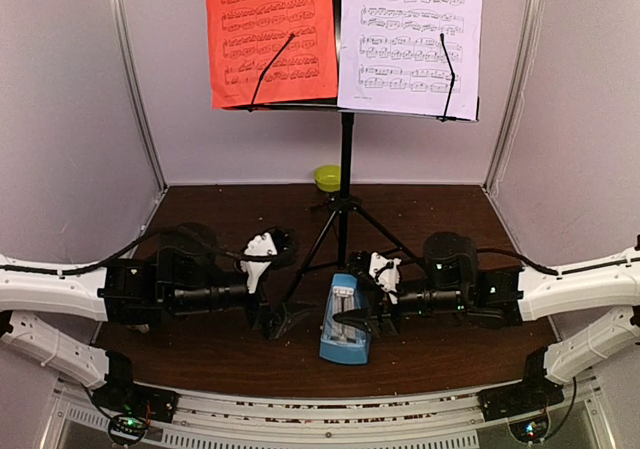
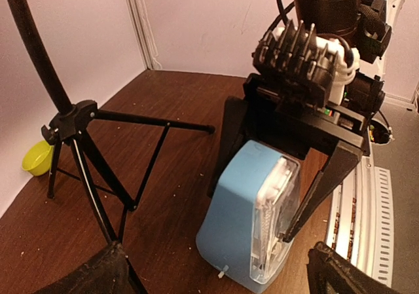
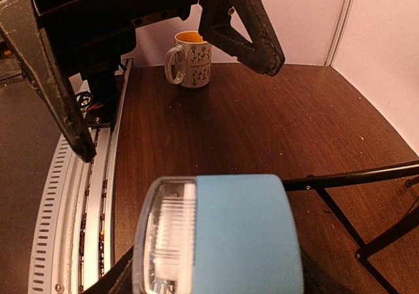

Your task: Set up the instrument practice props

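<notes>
At the far left, a white mug [image 3: 190, 59] with a yellow inside stands on the dark wooden table [image 1: 450, 219], close to the front rail and well apart from everything else. The left gripper [image 3: 177, 109] reaches in high from the left. Its fingers [image 3: 49, 91] are spread wide with nothing between them, and they point toward the middle of the table, stopping short of the metronome.

Above, the red music sheet [image 1: 270, 34] rests on the left half of the black music stand [image 1: 346, 149], held by a thin black retaining wire [image 1: 270, 69]. The stand's pole rises from the middle of the table, and its tripod legs [image 2: 98, 176] splay over the wood. A small lime-green bowl [image 1: 327, 177] sits behind the pole by the back wall.

In front of the stand, near the table's front edge and just right of the nearest leg, the blue pyramid metronome [image 2: 236, 235] is held in the air above the table, its clear cover [image 2: 275, 222] facing the front rail. The right gripper [image 2: 252, 209] comes in from the right and pinches it, with one finger [image 2: 321, 189] pressing its tip on the clear cover and the other against the blue back.

At the upper right, the white music sheet [image 1: 410, 39] sits on the stand's right half, just beside the red sheet and held by its own wire [image 1: 447, 74].
</notes>
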Tool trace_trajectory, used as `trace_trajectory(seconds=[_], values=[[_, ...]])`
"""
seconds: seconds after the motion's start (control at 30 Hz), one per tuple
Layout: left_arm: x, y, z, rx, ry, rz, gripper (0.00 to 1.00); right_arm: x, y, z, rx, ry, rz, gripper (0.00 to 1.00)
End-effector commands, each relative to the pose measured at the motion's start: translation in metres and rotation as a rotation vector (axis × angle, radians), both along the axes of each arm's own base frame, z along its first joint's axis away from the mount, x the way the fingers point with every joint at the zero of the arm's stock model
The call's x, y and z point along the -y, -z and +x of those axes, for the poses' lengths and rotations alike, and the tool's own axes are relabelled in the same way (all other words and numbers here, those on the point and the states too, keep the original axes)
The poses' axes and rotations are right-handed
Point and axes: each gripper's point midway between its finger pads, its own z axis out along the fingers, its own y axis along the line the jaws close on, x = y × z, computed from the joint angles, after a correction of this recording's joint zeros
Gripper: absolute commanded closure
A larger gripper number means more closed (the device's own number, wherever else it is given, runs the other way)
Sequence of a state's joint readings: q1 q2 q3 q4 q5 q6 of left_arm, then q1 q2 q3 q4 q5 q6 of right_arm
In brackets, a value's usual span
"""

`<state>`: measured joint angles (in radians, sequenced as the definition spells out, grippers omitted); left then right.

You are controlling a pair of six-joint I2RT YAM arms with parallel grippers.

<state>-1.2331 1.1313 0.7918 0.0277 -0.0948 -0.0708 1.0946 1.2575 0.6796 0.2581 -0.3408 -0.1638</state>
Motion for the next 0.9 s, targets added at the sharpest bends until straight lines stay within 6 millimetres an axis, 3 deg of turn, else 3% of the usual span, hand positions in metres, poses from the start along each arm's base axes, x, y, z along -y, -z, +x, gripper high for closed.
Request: trace_trajectory(seconds=[0.0, 0.2, 0.33, 0.53, 0.77, 0.87], values=[[-0.008, 0.002, 0.004, -0.03, -0.05, -0.019, 0.02, -0.018, -0.051, -0.003, 0.077, -0.052, 0.215, 1.0], [-0.011, 0.011, 0.004, -0.044, -0.059, 0.004, 0.02, -0.027, -0.033, -0.003, 0.078, -0.078, 0.191, 1.0], [-0.011, 0.016, 0.005, -0.048, -0.062, 0.022, 0.02, -0.028, -0.021, -0.005, 0.071, -0.093, 0.174, 0.94], [-0.005, 0.022, 0.0, -0.052, -0.018, 0.048, 0.02, -0.022, -0.01, -0.008, 0.055, -0.09, 0.154, 0.55], [0.012, 0.025, -0.011, -0.026, 0.093, 0.082, 0.02, -0.011, -0.014, -0.009, 0.055, -0.067, 0.148, 0.31], [0.025, 0.028, -0.018, -0.024, 0.163, 0.1, 0.02, -0.004, -0.015, -0.01, 0.061, -0.053, 0.144, 0.16]])
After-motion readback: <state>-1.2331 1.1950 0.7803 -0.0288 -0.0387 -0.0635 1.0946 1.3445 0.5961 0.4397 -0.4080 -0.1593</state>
